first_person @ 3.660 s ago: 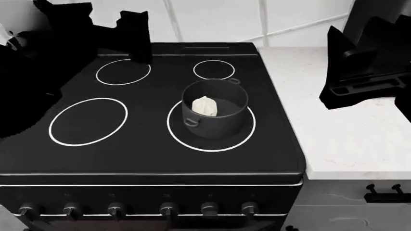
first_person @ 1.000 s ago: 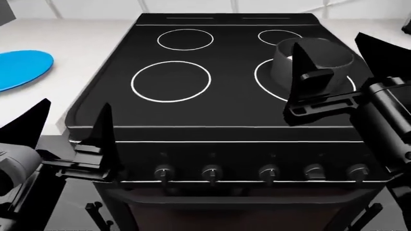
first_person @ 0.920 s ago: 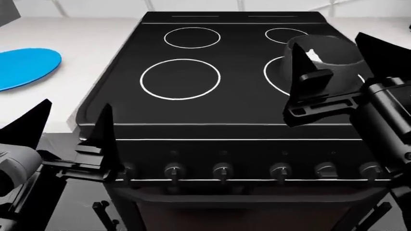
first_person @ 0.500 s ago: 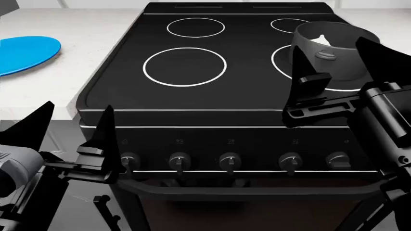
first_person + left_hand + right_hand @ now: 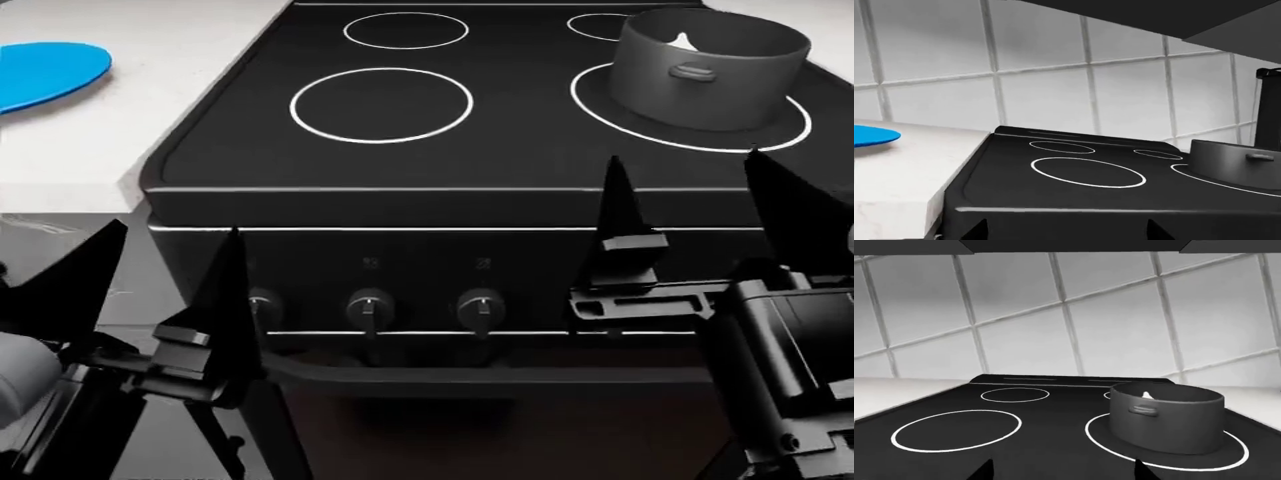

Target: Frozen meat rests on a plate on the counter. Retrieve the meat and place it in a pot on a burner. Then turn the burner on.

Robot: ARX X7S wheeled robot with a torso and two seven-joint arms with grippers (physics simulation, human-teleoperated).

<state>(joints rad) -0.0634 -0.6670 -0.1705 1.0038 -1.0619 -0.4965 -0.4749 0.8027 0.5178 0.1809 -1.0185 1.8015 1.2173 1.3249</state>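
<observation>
The dark grey pot [image 5: 714, 70] stands on the front right burner [image 5: 601, 112] of the black cooktop. A pale tip of the meat [image 5: 685, 42] shows above the pot's rim. The blue plate [image 5: 47, 72] lies bare on the white counter [image 5: 80, 140] at the far left. My left gripper [image 5: 154, 300] is open and empty, low in front of the stove's left corner. My right gripper [image 5: 707, 240] is open and empty before the knob panel, below the pot. In the right wrist view the pot [image 5: 1167, 415], meat [image 5: 1145, 395] and burner [image 5: 1095, 432] lie ahead of the gripper [image 5: 1062, 472]. The left wrist view shows the left gripper [image 5: 1066, 232], plate [image 5: 874, 136] and pot [image 5: 1237, 167].
Three knobs [image 5: 367, 305] show on the stove's front panel between my grippers; the right gripper covers the panel's right part. An oven handle bar [image 5: 441, 375] runs below them. Three other ring burners [image 5: 380, 105] are bare. A tiled wall [image 5: 1041, 75] stands behind the stove.
The head view has dropped and drawn closer to the stove front. Both open grippers have come down from cooktop height to knob-panel level; the right one no longer overlaps the pot.
</observation>
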